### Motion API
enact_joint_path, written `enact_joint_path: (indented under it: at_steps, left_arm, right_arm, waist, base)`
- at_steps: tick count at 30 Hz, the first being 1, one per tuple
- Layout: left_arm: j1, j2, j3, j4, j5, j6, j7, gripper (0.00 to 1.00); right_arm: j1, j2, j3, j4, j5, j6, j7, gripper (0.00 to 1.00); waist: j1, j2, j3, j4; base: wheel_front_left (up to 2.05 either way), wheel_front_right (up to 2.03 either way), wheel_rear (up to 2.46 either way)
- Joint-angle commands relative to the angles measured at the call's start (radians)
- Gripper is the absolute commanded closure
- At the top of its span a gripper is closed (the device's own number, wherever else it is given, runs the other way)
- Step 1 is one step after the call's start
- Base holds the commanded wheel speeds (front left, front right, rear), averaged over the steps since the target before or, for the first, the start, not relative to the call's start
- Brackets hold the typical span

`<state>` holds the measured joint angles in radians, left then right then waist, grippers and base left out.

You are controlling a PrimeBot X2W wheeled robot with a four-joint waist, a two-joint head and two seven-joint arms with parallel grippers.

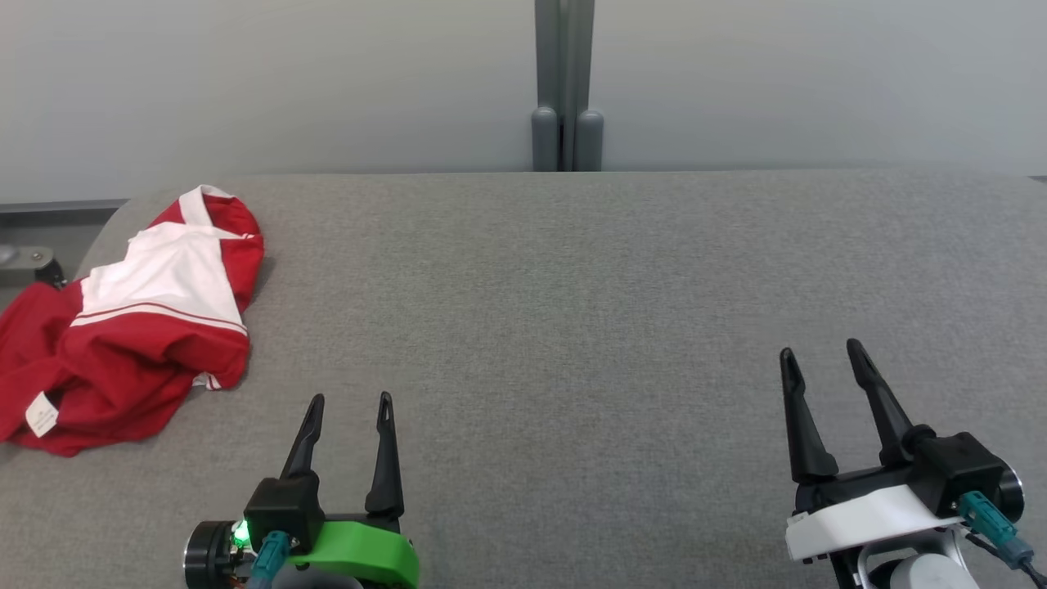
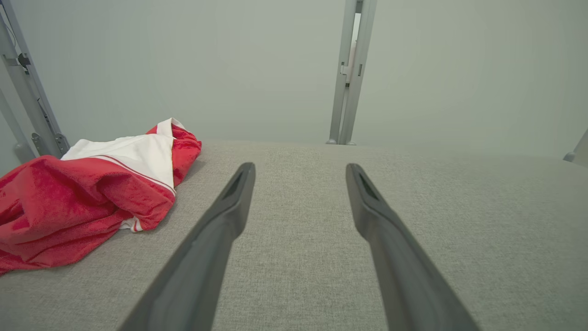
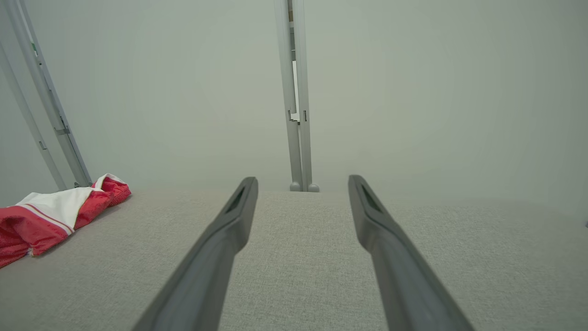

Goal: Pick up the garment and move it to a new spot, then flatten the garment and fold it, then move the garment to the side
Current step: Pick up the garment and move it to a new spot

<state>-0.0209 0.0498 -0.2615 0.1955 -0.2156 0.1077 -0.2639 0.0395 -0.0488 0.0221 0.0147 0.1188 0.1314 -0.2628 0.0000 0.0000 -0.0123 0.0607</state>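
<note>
two grippers hover low over a grey cloth-covered table (image 1: 572,311). both stand wide open with nothing between their fingers (image 1: 384,458). the left gripper (image 1: 352,398), on a green mount (image 1: 360,550), sits at the lower left of the head view and points toward the table's far edge. the right gripper (image 1: 821,349), on a white mount (image 1: 859,515), sits at the lower right, leaning slightly left and well apart from the other. neither touches the garment (image 1: 123,343).

the garment is a red and white piece of clothing, crumpled in a heap at the left end of the table. a white panel with a thin red stripe lies across its top, and red cloth bunches below it. a small white label (image 1: 41,414) shows at its near left edge. it seems to spill over the table's left side, though i cannot tell how far. it lies to the left of the left gripper and beyond it, near but apart, and far from the right gripper.

in the left wrist view the garment sits left of the fingers, with bare table between the tips. in the right wrist view it shows small at the left edge. behind the table stands a pale wall (image 1: 327,82) with a grey post (image 1: 564,82) at its middle.
</note>
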Motion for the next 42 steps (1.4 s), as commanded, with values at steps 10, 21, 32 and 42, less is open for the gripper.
enact_joint_path:
  at_steps: [10, 21, 32, 42]
  left_arm:
    - [-0.002, 0.002, 0.066, -0.007, 0.026, 0.018, -0.001, 0.00]
    - [0.015, 0.002, 0.120, -0.025, 0.021, 0.023, -0.001, 0.00]
    - [0.018, 0.002, 0.149, -0.029, 0.029, 0.011, -0.001, 0.00]
    - [-0.018, 0.002, 0.199, -0.046, 0.036, 0.006, -0.001, 0.00]
  right_arm:
    - [0.009, -0.003, 0.081, 0.010, -0.015, -0.001, -0.003, 0.00]
    - [0.008, -0.004, 0.161, 0.033, 0.047, -0.001, -0.003, 0.00]
    - [0.001, -0.003, 0.185, 0.041, 0.055, -0.001, -0.003, 0.00]
    - [-0.030, -0.004, 0.180, 0.031, 0.036, -0.001, -0.003, 0.00]
  waist:
    - [0.0000, 0.0000, 0.009, 0.205]
    - [0.0000, 0.0000, 0.004, 0.366]
    - [0.0000, 0.0000, 0.007, 0.424]
    - [0.0000, 0.0000, 0.061, 0.369]
  base:
    - [0.00, 0.00, 0.00]
    - [0.00, 0.00, 0.00]
    - [0.00, 0.00, 0.00]
    - [0.00, 0.00, 0.00]
